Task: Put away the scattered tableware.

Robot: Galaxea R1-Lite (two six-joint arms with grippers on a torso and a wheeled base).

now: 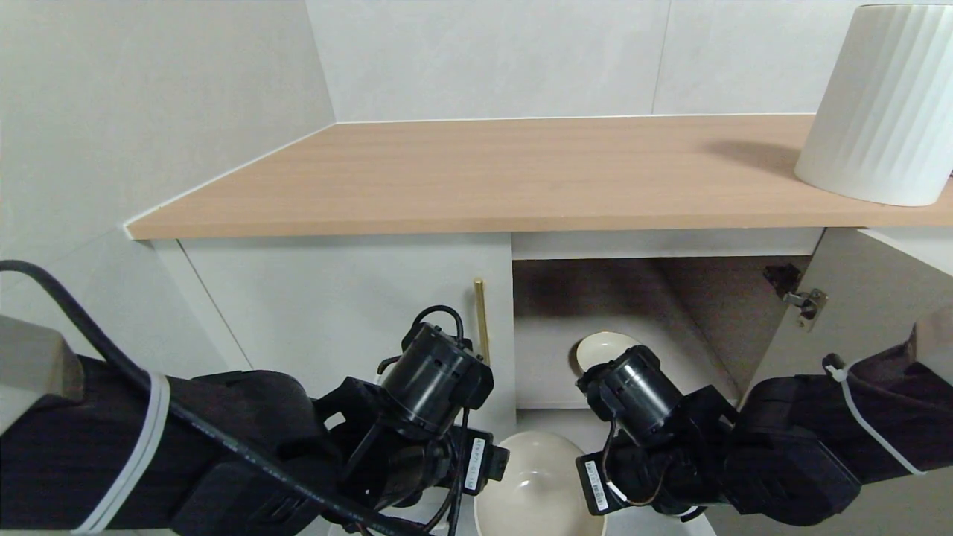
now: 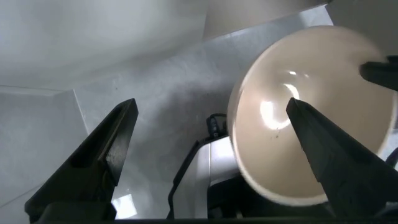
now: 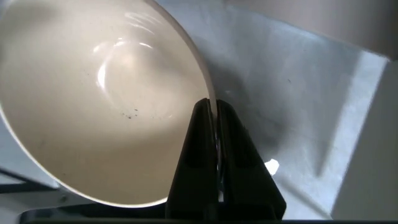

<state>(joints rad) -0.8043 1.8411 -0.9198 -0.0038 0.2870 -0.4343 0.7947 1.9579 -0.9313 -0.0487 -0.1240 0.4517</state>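
Down at the open cabinet [image 1: 566, 298], right gripper [image 3: 216, 118] is clamping the rim of the big bowl [image 3: 106, 93].
Meanwhile left gripper [image 2: 212, 106] is hanging wide open, empty, just beside it; smaller bowl [image 1: 599, 348] is sitting inside.

Pale tiled walls [image 1: 484, 59] meet a wooden countertop [image 1: 484, 175] over white cabinets [image 1: 335, 298].

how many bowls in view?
2. One glossy cream ceramic bowl pinched at its rim by the right hand; a second cream bowl sits inside the open white cabinet. Others may be hidden.
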